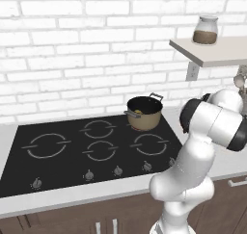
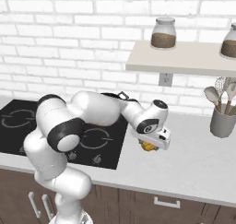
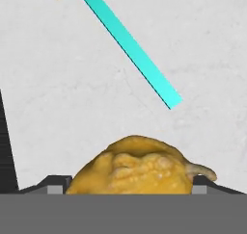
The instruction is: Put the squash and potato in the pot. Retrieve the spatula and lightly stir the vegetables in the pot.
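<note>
**Squash between the finger tips, low over the counter**

In the hand view a lumpy yellow-brown vegetable, the squash [image 3: 137,168], fills the space between the two dark finger tips of the gripper [image 3: 130,182]. One tip shows just at its left edge and the other at its right, beside its small stalk. The jaws stand wide, one on each side of it; whether they actually press on it I cannot tell. Beyond it, on the pale grey counter [image 3: 58,98], lies a long turquoise-handled spatula [image 3: 130,47], apart from the squash, running diagonally away.

In the right base view the gripper [image 2: 150,144] points down at the counter [image 2: 193,158] just right of the black cooktop [image 2: 14,126], with the orange-yellow lump [image 2: 147,146] under the hand.

The tan pot [image 1: 144,112] sits at the back right of the cooktop [image 1: 58,165], and a small yellow piece, the potato [image 1: 138,112], shows inside it. A grey utensil cup [image 2: 222,121] stands farther right under the shelf [image 2: 184,59].
</note>
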Controlling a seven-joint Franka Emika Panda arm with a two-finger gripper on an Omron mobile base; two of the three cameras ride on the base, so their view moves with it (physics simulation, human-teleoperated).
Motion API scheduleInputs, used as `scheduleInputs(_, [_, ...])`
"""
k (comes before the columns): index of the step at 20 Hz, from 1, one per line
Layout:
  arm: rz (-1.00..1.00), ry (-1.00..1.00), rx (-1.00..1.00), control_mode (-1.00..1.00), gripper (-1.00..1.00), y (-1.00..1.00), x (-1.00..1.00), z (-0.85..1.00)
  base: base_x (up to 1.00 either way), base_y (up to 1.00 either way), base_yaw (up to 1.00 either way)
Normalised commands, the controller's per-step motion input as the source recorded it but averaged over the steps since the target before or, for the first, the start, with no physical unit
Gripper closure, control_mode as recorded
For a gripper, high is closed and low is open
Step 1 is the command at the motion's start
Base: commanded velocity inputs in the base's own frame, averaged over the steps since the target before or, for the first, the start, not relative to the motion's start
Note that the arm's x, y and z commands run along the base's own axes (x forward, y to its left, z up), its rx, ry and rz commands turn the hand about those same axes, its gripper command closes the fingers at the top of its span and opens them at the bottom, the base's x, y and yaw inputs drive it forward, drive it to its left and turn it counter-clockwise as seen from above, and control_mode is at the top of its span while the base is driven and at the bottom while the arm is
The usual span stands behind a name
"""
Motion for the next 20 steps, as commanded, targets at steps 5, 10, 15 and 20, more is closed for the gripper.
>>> scheduleInputs(5, [0.01,-0.13,-0.07,-1.00,1.00,1.00,-0.06,0.63,0.00,0.00,0.00])
scheduleInputs(10, [0.09,-0.14,-0.10,-1.00,1.00,0.88,-0.10,0.88,0.00,0.00,0.00])
scheduleInputs(15, [0.11,-0.17,-0.01,-1.00,1.00,0.80,0.00,0.86,0.00,0.00,0.00])
scheduleInputs(20, [0.06,-0.10,-0.02,-1.00,1.00,0.83,0.20,0.48,0.00,0.00,0.00])
